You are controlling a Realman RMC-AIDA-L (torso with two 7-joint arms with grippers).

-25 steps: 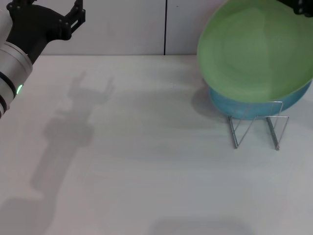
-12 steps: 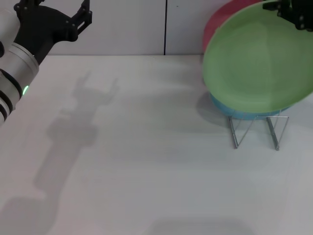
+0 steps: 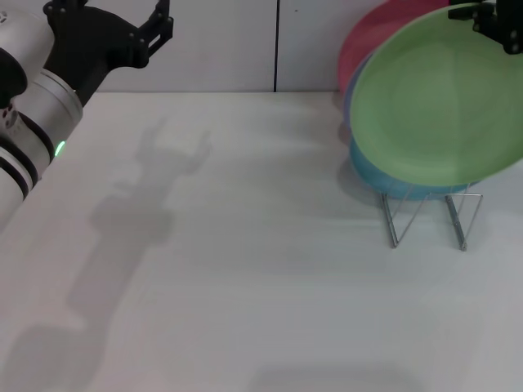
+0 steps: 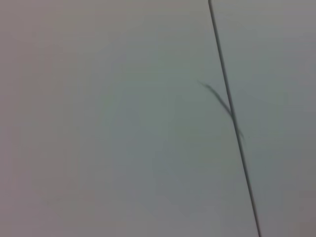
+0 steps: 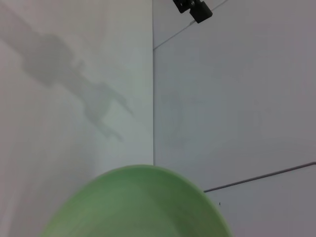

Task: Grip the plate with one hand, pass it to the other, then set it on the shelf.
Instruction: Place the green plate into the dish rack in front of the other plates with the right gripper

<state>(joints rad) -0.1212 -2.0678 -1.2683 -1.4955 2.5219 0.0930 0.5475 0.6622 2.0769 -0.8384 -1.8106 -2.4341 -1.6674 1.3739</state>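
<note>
Right pincer [image 3: 500, 23] pinches green plate [image 3: 441, 98] over rack [image 3: 426, 214] holding blue plate [image 3: 368, 173]; left pincer [image 3: 110, 20] spread

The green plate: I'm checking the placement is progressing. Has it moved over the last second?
Yes. Measured against the fixed wire rack, the green plate, held by the right gripper, has shifted toward the robot's right, uncovering the plates behind it.

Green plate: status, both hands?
Right hand grips green plate at top rim, above rack. Left hand open, raised far left. Blue plate and pink plate behind.
</note>
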